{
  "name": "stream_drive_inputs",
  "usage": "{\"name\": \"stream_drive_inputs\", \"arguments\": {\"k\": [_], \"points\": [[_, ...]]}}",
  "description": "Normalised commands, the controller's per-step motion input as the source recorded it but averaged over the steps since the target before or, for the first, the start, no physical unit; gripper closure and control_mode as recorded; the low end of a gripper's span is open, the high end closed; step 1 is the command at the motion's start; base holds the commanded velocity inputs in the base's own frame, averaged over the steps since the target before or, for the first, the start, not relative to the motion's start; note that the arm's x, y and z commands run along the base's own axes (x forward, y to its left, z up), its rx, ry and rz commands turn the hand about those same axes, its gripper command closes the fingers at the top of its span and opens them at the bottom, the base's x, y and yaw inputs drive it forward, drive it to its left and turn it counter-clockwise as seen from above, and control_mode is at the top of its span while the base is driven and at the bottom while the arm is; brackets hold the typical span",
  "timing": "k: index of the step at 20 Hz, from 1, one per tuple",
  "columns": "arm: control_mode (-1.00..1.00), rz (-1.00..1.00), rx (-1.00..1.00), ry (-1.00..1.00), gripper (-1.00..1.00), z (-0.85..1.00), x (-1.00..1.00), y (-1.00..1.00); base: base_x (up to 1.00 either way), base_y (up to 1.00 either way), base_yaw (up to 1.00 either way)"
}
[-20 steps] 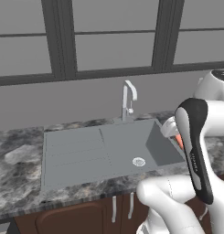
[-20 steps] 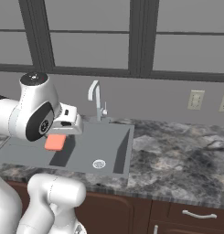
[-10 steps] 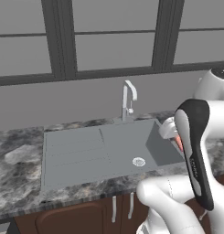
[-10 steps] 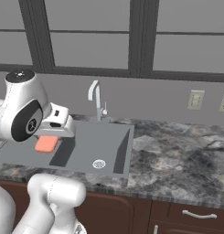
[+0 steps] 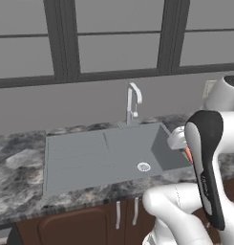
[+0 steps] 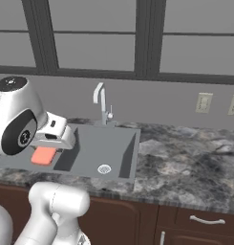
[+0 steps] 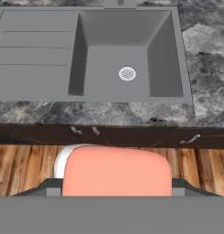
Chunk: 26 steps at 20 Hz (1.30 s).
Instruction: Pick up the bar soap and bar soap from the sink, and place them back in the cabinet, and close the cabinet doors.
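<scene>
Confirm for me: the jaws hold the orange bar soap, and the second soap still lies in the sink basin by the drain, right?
Not quite. The gripper does hold the bar soap, but the hand view shows the sink basin bare around the drain; no second soap lies there.

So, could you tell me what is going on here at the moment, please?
The white robot arm's gripper is holding a flat salmon-orange bar of soap, lifted out of the grey rectangular sink and carried in front of the speckled stone counter, above the wooden floor. The basin around the round drain holds no other soap that I can see. The slim curved silver tap stands behind the sink. The cabinet trip has yet to happen.
</scene>
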Motion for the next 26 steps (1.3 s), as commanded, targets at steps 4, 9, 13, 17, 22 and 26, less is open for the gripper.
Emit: {"name": "stream_drive_inputs", "arguments": {"k": [4,9,13,17,22,26], "points": [[1.0,0.0,0.0,0.0,1.0,0.0,0.0,0.0,-0.98,0.0,0.0],[1.0,0.0,0.0,0.0,1.0,0.0,0.0,0.0,-0.97,0.05,0.0],[1.0,0.0,0.0,0.0,1.0,0.0,0.0,0.0,-0.8,0.38,0.0],[1.0,0.0,0.0,0.0,1.0,0.0,0.0,0.0,-0.77,0.61,0.0],[1.0,0.0,0.0,0.0,1.0,0.0,0.0,0.0,-0.59,0.83,0.0],[1.0,0.0,0.0,0.0,1.0,0.0,0.0,0.0,-0.14,0.75,0.15]]}}
